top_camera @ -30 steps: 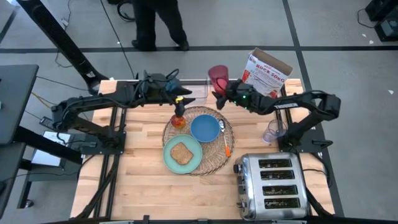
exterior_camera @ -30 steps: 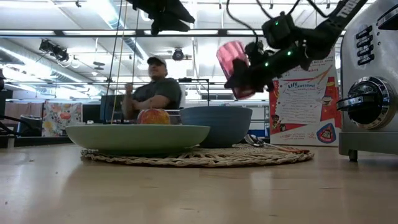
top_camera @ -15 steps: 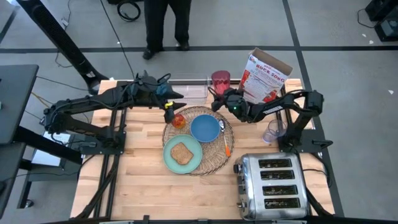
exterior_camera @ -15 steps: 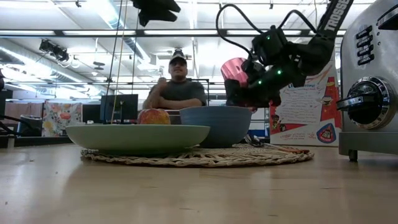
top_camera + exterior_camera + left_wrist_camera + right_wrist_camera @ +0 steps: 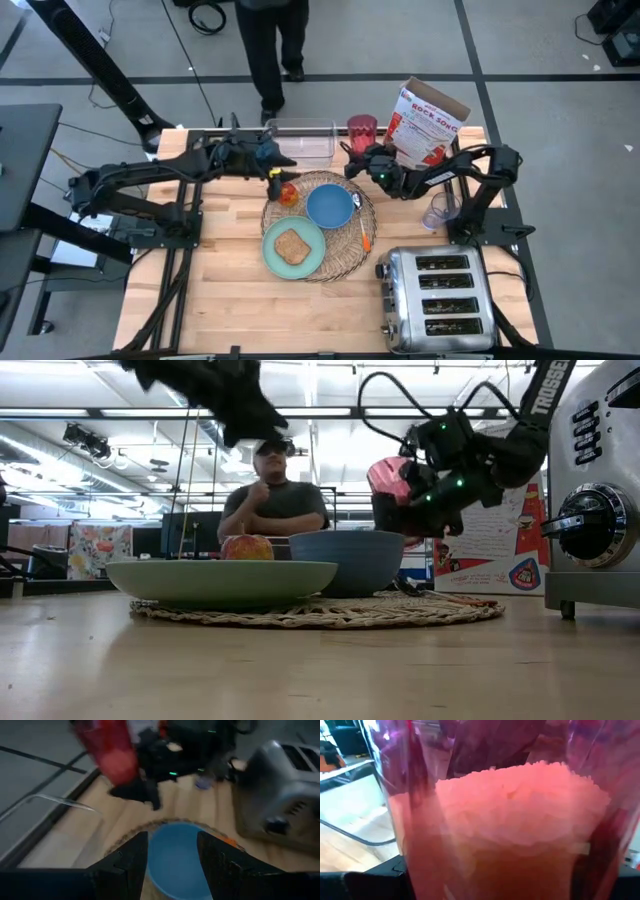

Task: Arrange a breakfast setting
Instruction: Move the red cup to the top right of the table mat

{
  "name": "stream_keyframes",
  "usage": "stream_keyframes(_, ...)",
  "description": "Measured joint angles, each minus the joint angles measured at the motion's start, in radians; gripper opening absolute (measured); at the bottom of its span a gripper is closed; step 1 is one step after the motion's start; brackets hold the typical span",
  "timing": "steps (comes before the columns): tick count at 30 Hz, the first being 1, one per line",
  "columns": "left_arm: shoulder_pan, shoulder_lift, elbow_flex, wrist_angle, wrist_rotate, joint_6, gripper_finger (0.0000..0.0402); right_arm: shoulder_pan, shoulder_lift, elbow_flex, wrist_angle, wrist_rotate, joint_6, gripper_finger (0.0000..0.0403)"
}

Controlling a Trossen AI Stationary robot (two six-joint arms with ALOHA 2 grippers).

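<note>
On the round wicker placemat [image 5: 371, 214] lie a mint-green plate [image 5: 274, 258] with a toast slice [image 5: 292, 245], a blue bowl [image 5: 329, 206], a red-yellow apple [image 5: 288, 193] and an orange-handled utensil [image 5: 364, 232]. My right gripper [image 5: 357, 148] is shut on the red translucent cup [image 5: 361, 129] just past the mat's far right rim. My left gripper [image 5: 280, 170] hangs open and empty above the mat's far left rim, over the apple. In the left wrist view the bowl [image 5: 175, 855] shows past its fingers. My right gripper holds the cup's body between its two fingers, coming nearly level from the table's right side. The cup stands roughly upright, mouth up, lifted clear of the table. It fills the right wrist view, which hides where the fingers meet the wall [image 5: 510, 825].
A chrome toaster [image 5: 437, 300] stands at the near right. A cereal box [image 5: 428, 122] is at the far right, a clear tub [image 5: 300, 140] at the far middle, and a small clear cup [image 5: 436, 212] by the right arm's base. A person [image 5: 270, 505] stands beyond the far edge.
My right gripper has sunk toward the table with the cup and turned, bringing the tilted cup nearer upright and a little toward the cereal box. My left gripper has shifted a little toward the table's near side, still over the apple, and come down.
</note>
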State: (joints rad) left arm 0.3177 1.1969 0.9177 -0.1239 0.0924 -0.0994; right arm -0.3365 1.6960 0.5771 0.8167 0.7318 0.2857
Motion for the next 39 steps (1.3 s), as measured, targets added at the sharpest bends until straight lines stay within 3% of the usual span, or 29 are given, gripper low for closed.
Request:
stream_keyframes(4,0.095,0.006,-0.089,0.199,0.051,0.004,0.0178,-0.038,0.000,-0.014,0.013,-0.094,0.006,0.0319)
stream_keyframes(7,0.170,0.042,-0.092,0.230,0.122,0.006,0.0179,-0.057,0.001,-0.015,0.058,-0.219,-0.074,0.0319)
stream_keyframes(10,0.232,0.116,-0.067,0.270,0.228,0.020,0.0183,-0.080,0.001,-0.015,0.061,-0.333,-0.114,0.0319)
stream_keyframes(17,0.295,0.333,0.053,0.292,0.410,0.109,0.0223,-0.084,-0.026,-0.049,0.074,-0.406,-0.126,0.0319)
stream_keyframes(22,0.296,0.446,0.128,0.300,0.426,0.146,0.0264,-0.086,-0.059,-0.080,0.058,-0.457,-0.137,0.0319)
stream_keyframes(31,0.227,0.499,0.144,0.429,0.418,0.289,0.0297,-0.057,-0.142,-0.099,0.063,-0.700,-0.118,0.0319)
stream_keyframes(39,0.195,0.499,0.144,0.661,0.462,0.061,0.0298,-0.033,-0.249,-0.073,0.073,-0.803,-0.089,0.0319)
